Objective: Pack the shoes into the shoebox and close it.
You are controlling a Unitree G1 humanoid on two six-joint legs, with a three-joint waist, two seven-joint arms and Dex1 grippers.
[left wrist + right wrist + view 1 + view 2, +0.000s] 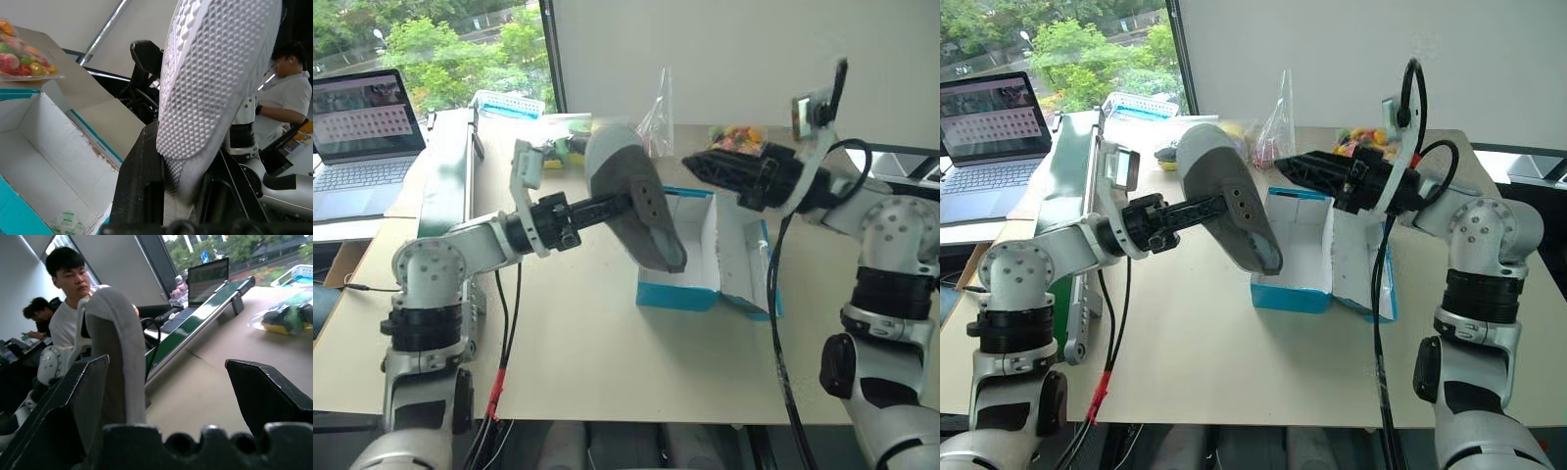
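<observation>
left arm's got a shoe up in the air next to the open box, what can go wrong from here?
1. The left end effector pinches the shoe near its middle, both ends hanging free above the table; it may swing or slip.
2. The shoebox looks barely longer than the shoe, so a tilted drop could catch a wall.
3. The right end effector, open, sits close beside the shoe; they could collide.
</observation>
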